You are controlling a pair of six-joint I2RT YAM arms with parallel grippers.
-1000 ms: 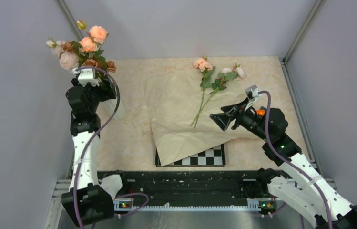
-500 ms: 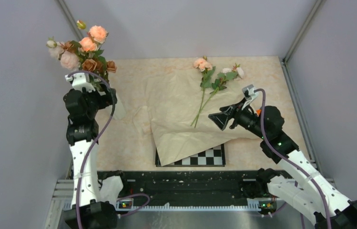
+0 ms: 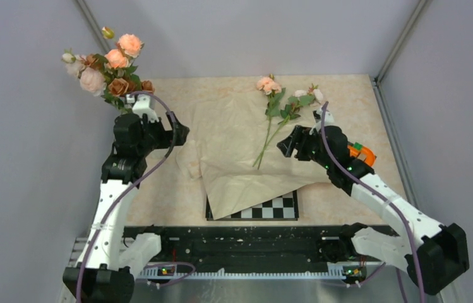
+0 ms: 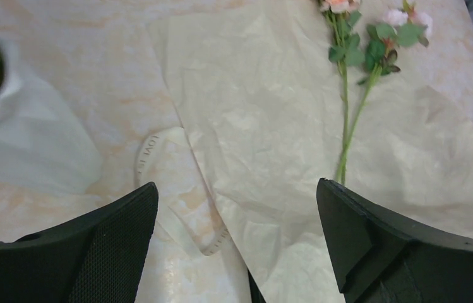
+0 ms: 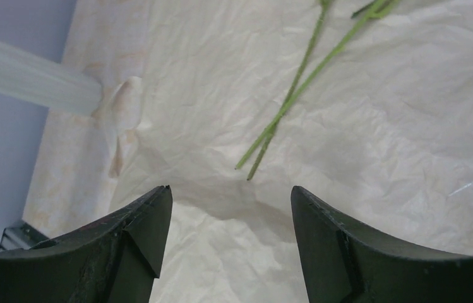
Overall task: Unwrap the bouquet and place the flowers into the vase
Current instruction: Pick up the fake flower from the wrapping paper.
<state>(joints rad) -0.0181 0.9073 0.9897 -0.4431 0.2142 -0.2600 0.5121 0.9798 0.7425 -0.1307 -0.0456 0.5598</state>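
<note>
Several peach and pink flowers [image 3: 110, 66] stand in the white vase [image 4: 12, 136] at the far left; my left arm hides most of the vase from above. Its ribbed side [image 5: 31, 79] shows in the right wrist view. Two more flowers [image 3: 275, 117] lie on the opened beige wrapping paper [image 3: 233, 164], blooms at the far side; their stems [image 4: 347, 120] [image 5: 290, 95] show in both wrist views. My left gripper [image 3: 180, 136] [image 4: 237, 186] is open and empty over the paper's left edge. My right gripper [image 3: 287, 146] [image 5: 230, 189] is open and empty just short of the stem ends.
A cream ribbon [image 4: 148, 148] lies curled on the marbled table [image 3: 360, 107] between vase and paper. A checkerboard mat [image 3: 275, 207] sticks out from under the paper's near edge. Grey walls close in both sides and the back.
My left arm has swung right and down, away from the flowers in the vase. My right gripper has moved toward the lying stems, pitched down, jaws a little narrower.
</note>
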